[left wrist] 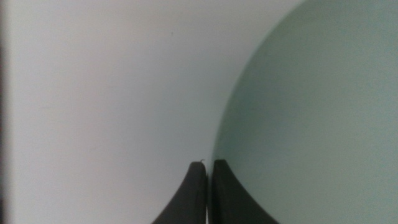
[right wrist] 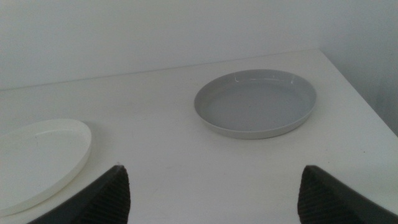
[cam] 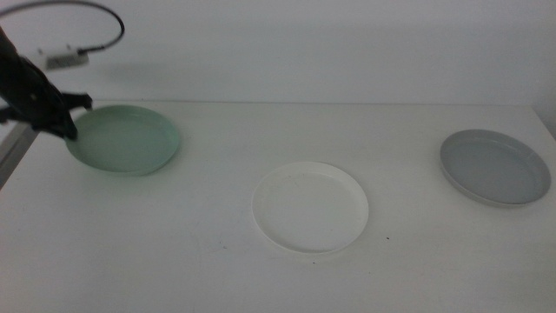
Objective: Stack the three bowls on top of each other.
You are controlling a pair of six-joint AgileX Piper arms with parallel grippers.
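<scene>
The pale mint green bowl (cam: 126, 139) sits at the far left of the white table. My left gripper (cam: 68, 132) is shut on its left rim. In the left wrist view the jaws (left wrist: 209, 165) pinch the rim of the green bowl (left wrist: 311, 124). The white bowl (cam: 310, 207) lies in the middle near the front, and it also shows in the right wrist view (right wrist: 37, 155). The grey bowl (cam: 493, 165) sits at the right, apart from the others. My right gripper (right wrist: 214, 171) is open and empty, back from the grey bowl (right wrist: 255, 102), and is out of the middle view.
The table's left edge (cam: 10, 155) runs just beside my left arm. The dark cable (cam: 104, 26) of my left wrist camera loops in front of the back wall. The table's right edge (right wrist: 364, 99) lies just past the grey bowl.
</scene>
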